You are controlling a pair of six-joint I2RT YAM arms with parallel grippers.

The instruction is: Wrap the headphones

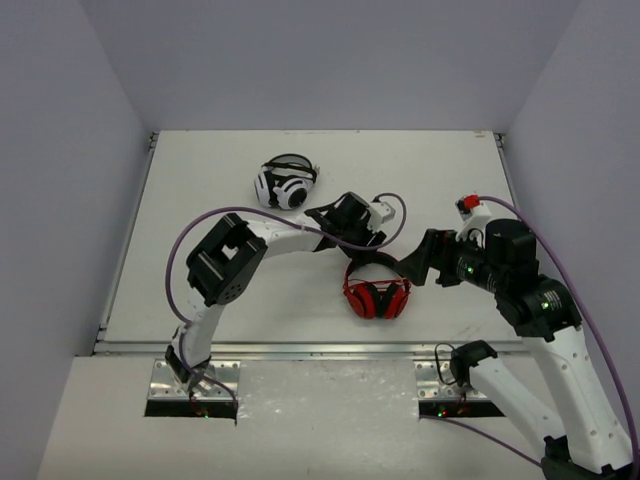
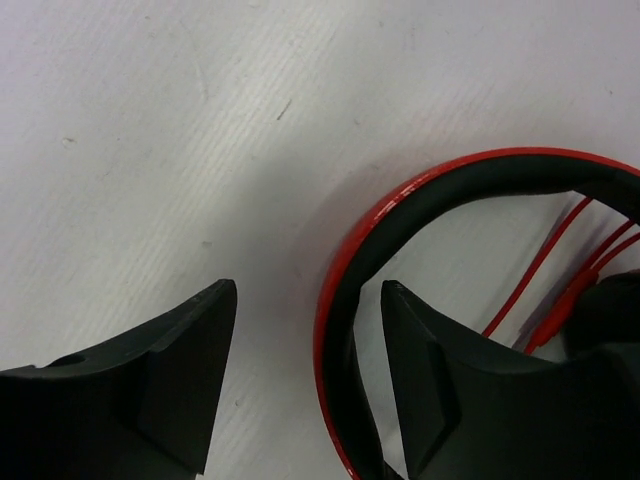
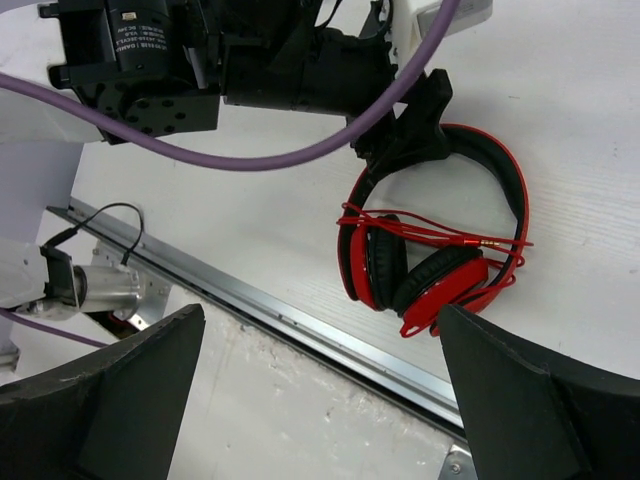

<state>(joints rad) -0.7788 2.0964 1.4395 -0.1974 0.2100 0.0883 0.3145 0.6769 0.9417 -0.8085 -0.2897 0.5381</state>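
Note:
The red headphones lie on the white table with their ear cups folded together. The thin red cable is looped across the cups and its plug rests on top. My left gripper is low over the top of the headband and stands open. The band passes between its fingers, close against the right finger, with a gap on the other side. My right gripper is wide open and holds nothing. It hovers just right of the headphones, high over the table.
White-and-black headphones sit further back on the table. A metal rail runs along the table's near edge. The left arm's purple cable loops beside it. A small red-and-white object sits at the right.

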